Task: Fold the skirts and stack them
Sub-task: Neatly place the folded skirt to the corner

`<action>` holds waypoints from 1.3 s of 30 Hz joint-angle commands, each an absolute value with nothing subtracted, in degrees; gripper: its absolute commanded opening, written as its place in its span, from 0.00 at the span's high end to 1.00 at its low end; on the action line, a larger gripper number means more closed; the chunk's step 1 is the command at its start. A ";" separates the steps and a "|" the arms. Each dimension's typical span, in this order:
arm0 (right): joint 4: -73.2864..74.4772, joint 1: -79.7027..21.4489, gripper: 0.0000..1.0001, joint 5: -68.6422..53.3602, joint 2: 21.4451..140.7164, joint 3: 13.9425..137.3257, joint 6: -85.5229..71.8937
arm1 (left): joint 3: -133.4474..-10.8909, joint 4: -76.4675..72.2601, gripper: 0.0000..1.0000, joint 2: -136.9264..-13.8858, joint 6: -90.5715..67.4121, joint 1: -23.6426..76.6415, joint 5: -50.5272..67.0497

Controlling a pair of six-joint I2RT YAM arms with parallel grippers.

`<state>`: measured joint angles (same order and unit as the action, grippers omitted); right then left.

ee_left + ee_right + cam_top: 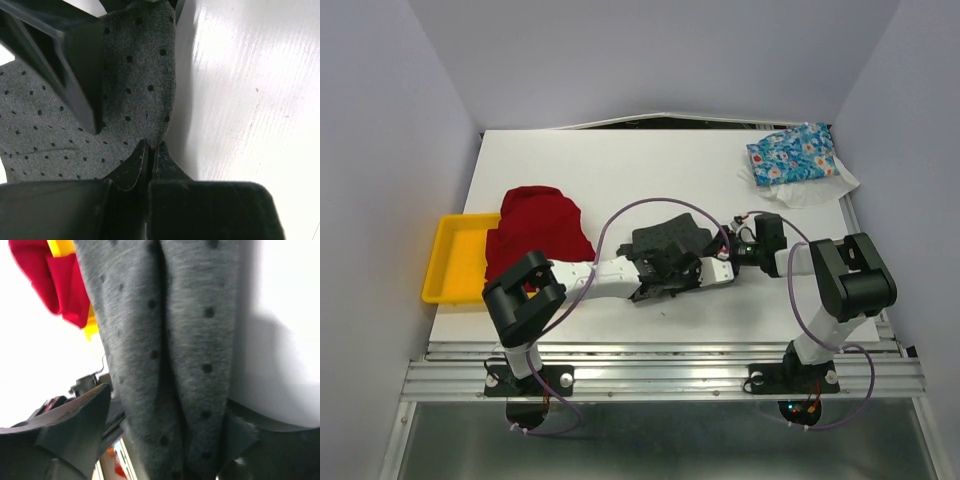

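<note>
The dark charcoal dotted skirt lies bunched at the table's middle. My left gripper is shut on its near edge; in the left wrist view the jaws pinch a lip of the dotted cloth. My right gripper is at the skirt's right side. In the right wrist view it is open, with a thick fold of the grey skirt between its fingers. The deep red skirt lies crumpled at the left. The blue floral skirt lies at the back right.
A yellow tray sits at the table's left edge, partly under the red skirt; both show in the right wrist view, skirt and tray. A white sheet lies under the blue skirt. Walls enclose the white table.
</note>
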<state>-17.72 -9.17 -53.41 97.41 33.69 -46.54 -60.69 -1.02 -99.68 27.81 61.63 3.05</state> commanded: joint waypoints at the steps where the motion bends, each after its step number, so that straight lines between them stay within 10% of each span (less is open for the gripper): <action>1: -22.59 -9.93 0.27 -47.38 98.44 33.75 -47.20 | -63.98 -3.52 1.00 -99.49 27.51 61.70 4.66; 8: -22.16 -10.45 0.71 -41.58 97.65 35.86 -40.37 | -64.60 -3.43 1.00 -99.49 27.86 61.70 4.40; 12: -11.73 -10.46 0.99 -36.14 93.53 41.98 -29.73 | -63.90 -1.24 0.53 -96.35 26.46 61.70 4.48; 23: 19.24 -9.85 0.99 -22.41 94.82 67.40 10.60 | -61.17 6.59 0.42 -83.24 24.26 54.33 7.82; 39: 28.30 -3.87 0.99 -22.06 108.10 98.16 23.47 | -57.57 5.27 0.30 -77.87 22.06 45.18 10.37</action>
<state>27.57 -5.54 -21.98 106.76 90.91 20.08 -58.06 6.24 -81.14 22.55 45.71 8.95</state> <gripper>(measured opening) 0.172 0.692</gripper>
